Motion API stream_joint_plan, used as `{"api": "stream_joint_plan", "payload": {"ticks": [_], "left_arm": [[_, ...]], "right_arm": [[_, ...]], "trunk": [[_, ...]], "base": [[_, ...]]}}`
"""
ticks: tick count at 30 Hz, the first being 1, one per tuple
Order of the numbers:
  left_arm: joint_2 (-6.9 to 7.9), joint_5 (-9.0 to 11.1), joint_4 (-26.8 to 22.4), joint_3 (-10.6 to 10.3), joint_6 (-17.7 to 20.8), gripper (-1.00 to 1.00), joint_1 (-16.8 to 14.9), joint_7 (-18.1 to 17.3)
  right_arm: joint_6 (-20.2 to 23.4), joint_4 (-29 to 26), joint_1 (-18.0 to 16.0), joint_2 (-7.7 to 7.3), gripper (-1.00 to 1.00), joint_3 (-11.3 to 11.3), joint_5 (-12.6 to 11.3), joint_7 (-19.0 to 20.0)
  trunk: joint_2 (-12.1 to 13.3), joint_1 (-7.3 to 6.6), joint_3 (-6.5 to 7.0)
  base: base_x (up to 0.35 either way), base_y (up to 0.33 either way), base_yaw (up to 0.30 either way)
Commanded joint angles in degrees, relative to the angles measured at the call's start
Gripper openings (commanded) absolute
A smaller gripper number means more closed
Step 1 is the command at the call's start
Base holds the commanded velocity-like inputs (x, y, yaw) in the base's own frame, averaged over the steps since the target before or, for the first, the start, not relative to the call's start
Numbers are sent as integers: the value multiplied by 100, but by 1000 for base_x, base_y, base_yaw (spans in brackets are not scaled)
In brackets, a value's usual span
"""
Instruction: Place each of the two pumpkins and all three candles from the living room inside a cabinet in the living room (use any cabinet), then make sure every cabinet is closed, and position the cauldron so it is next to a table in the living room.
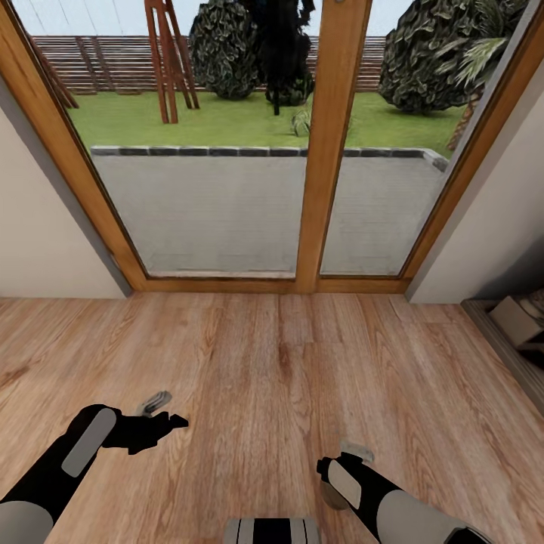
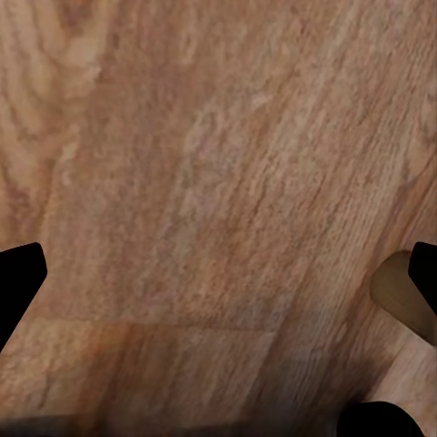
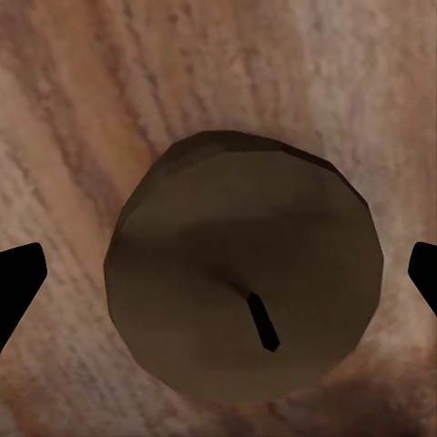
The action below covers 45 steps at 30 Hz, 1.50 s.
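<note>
Your left gripper (image 1: 168,423) hovers open over bare wooden floor (image 1: 264,363). Your right gripper (image 3: 218,282) is spread wide around a candle (image 3: 241,273) standing on the floor, its wick plain in the wrist view; the head view barely shows it.

We see our black left arm (image 1: 72,461) and right arm (image 1: 393,506), each with grey panels, and black-tipped fingers (image 2: 18,282).

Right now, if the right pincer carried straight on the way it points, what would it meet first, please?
Most likely the candle: it sits dead ahead between the open right pincer fingertips, wick facing the camera, on the wooden floor. How far off it is, I cannot judge.
</note>
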Motion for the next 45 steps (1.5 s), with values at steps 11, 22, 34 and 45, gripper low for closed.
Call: {"api": "stream_joint_plan", "payload": {"ticks": [11, 22, 34, 45], "left_arm": [[6, 54, -5, -19, 9, 100, -2, 44], [6, 60, -14, -21, 9, 100, 6, 44], [6, 67, -14, -24, 9, 100, 6, 44], [6, 65, -14, -24, 9, 100, 6, 44]], "right_arm": [[21, -11, -3, -4, 100, 44, -25, -46], [-77, -4, -3, -4, 100, 37, -25, -60], [-94, -3, -3, -4, 100, 36, -25, -55], [-102, -2, -3, -1, 100, 38, -25, -55]], "trunk": [[-9, 12, -115], [-11, 17, -159], [-15, 25, -226], [-19, 32, -292]], "base": [[0, 0, 0], [0, 0, 0], [0, 0, 0], [0, 0, 0]]}}
